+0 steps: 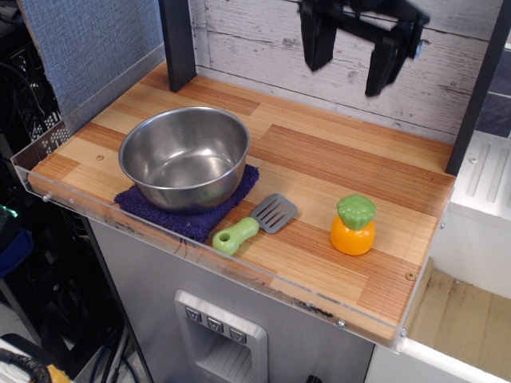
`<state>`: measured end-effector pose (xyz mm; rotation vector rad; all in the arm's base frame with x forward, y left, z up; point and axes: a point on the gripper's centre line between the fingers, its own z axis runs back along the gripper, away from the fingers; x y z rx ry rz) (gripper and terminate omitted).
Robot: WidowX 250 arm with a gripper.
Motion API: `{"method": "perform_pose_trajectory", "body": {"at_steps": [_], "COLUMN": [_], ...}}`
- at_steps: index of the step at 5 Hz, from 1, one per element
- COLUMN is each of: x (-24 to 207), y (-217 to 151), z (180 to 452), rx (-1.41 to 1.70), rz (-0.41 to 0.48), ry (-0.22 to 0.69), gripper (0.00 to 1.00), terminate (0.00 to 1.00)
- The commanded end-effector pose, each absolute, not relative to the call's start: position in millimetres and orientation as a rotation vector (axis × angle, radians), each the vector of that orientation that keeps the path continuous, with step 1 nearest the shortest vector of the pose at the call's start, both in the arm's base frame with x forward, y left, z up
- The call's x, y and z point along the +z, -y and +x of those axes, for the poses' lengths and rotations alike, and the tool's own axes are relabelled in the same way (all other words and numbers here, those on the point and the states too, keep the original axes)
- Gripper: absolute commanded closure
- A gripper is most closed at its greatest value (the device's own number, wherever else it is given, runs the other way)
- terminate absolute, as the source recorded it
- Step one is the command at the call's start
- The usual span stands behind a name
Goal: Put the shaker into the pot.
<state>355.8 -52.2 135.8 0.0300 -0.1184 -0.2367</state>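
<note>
The shaker [354, 225], an orange round toy with a knobbly green cap, stands upright on the wooden counter at the front right. The pot [184, 156], a wide shiny steel bowl, sits empty on a dark purple cloth [188, 211] at the left. My gripper [350, 61] hangs high at the top of the view, above the back of the counter, far above and behind the shaker. Its two black fingers are spread apart and hold nothing.
A grey spatula with a green handle [254, 224] lies between the pot and the shaker. A clear plastic rim [239, 275] runs along the counter's front edge. A black post [177, 44] stands at the back left, another at the right.
</note>
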Motion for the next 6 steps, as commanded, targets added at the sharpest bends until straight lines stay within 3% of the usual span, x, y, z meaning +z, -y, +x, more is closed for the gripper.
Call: {"method": "perform_pose_trajectory", "body": {"at_steps": [1, 2, 3, 4, 6], "x": [152.7, 161.4, 149.4, 128.5, 82.4], "y": [96.5, 114.9, 120.3, 118.2, 108.6], "z": [345.6, 332.9, 327.6, 331.0, 327.6], "rx": [-0.411, -0.403, -0.271, -0.174, -0.188], "rz": [-0.015, -0.001, 0.024, 0.037, -0.026], "ry": [0.242, 0.281, 0.269, 0.22, 0.137], "gripper": [0.0, 0.0, 0.0, 0.0, 0.0], "terminate": [0.0, 0.0, 0.0, 0.0, 0.0]}}
